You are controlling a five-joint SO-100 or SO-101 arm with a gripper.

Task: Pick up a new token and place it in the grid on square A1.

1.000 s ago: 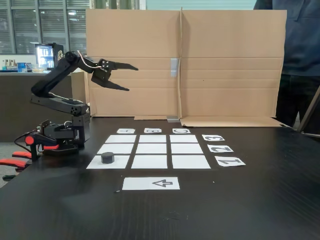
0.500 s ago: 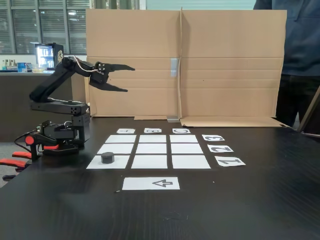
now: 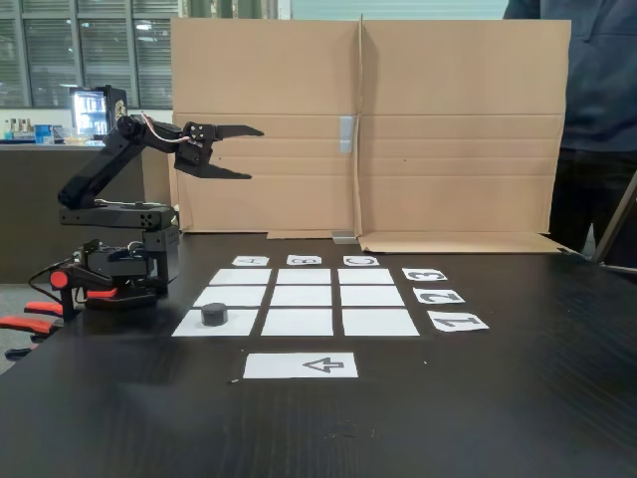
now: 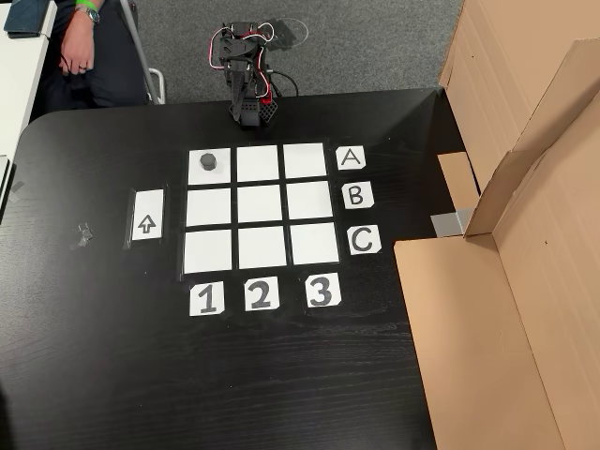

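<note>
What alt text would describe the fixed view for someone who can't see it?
A small black token sits on the near-left square of a white paper grid on a dark table. At left, a black robot arm holds its open end effector high before a cardboard wall.

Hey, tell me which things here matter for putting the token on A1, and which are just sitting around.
Part of the job:
token, resting on square A1
grid
gripper, fingers apart, raised

Just lying about:
arrow strip
cardboard screen
person
</note>
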